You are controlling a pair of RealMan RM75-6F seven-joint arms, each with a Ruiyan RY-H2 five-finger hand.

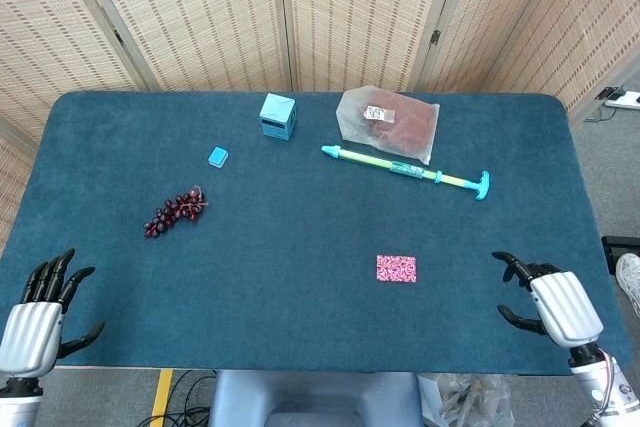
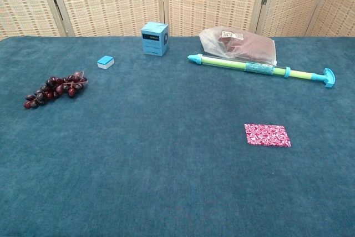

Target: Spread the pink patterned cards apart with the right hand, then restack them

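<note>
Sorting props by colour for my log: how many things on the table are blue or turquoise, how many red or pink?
Blue or turquoise: 3 (box, small block, pump tube)
Red or pink: 3 (grapes, bagged item, pink patterned cards)
Total: 6

Table [image 1: 300, 247]: covered in matt, felt-like teal cloth. Pink patterned cards [image 1: 396, 268]: looking like printed paper, smooth. Bag [image 1: 390, 122]: thin clear plastic, crinkling and catching light. Pump [image 1: 405, 169]: glossy plastic. Box [image 1: 277, 116]: showing as matt card. Hands: right hand [image 1: 555, 307] and left hand [image 1: 35, 312] wearing silvery ribbed shells with black fingers.
</note>
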